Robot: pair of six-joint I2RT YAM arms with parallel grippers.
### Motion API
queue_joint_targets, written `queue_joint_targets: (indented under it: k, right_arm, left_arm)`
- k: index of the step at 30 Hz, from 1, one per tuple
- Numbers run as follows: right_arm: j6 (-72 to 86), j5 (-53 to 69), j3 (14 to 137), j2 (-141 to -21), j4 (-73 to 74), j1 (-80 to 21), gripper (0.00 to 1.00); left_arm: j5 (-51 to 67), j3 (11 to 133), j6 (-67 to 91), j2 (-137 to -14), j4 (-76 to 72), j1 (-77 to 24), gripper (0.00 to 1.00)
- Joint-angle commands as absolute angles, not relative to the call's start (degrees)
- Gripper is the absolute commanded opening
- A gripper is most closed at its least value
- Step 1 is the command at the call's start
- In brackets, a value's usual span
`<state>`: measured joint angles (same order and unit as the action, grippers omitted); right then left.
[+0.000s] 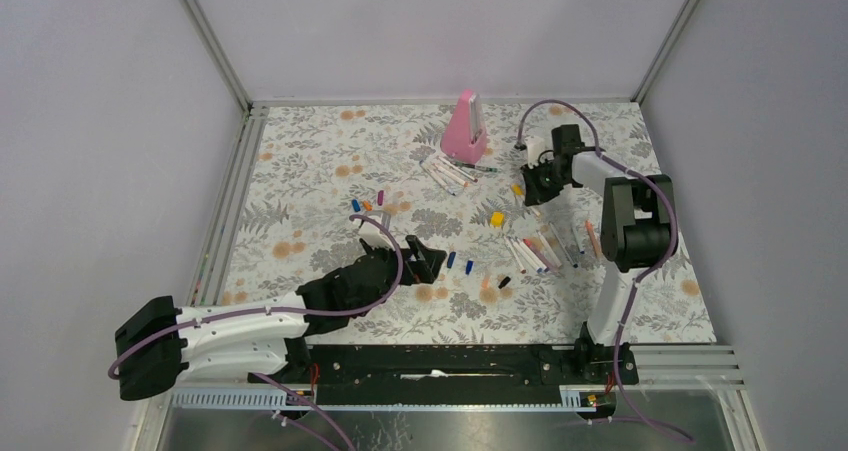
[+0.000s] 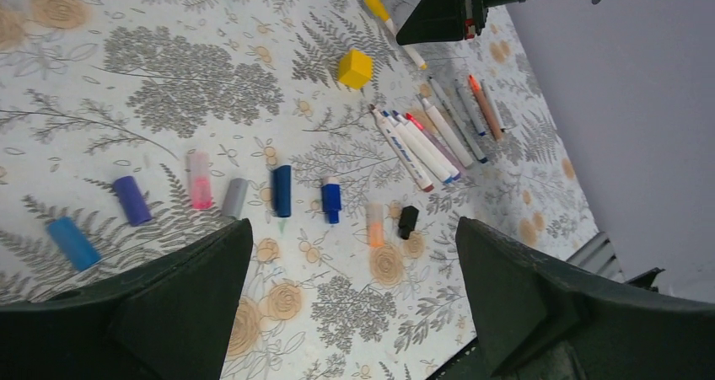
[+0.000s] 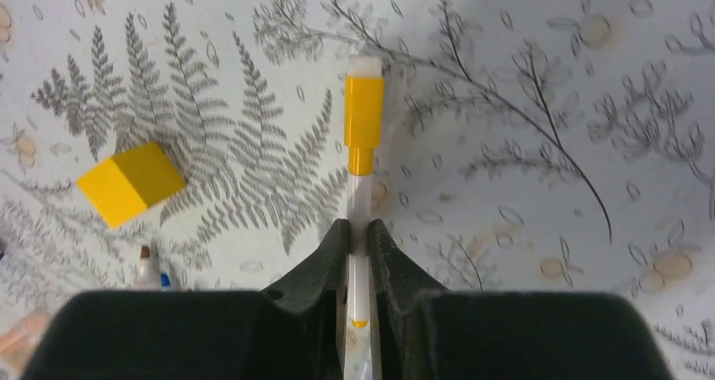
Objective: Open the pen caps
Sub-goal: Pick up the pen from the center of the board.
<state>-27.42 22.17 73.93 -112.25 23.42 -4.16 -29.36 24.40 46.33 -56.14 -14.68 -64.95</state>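
While the right pincer is clamped on a white pen barrel with its yellow cap on, the left pincer hangs wide open over a row of loose pen caps on the tabletop.

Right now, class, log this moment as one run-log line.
right jaws: shut on pen | yellow cap: on pen | left jaws: open, empty, by loose caps
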Motion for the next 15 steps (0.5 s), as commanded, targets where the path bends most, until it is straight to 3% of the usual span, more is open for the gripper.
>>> queue_joint_targets:
  k: [1, 15]
  right_arm:
    - [-29.0, 31.5, 72.6, -106.4, 25.8, -1.0, 0.00]
    - [-28.5, 51.6, 70.6, -100.3, 30.7, 4.0, 0.00]
  left_arm:
    - [-22.9, 24.2, 48.6, -57.8, -23.0, -63.6, 0.99]
    - [-6.4, 28.9, 52.3, -65.2, -33.0, -54.2, 0.99]
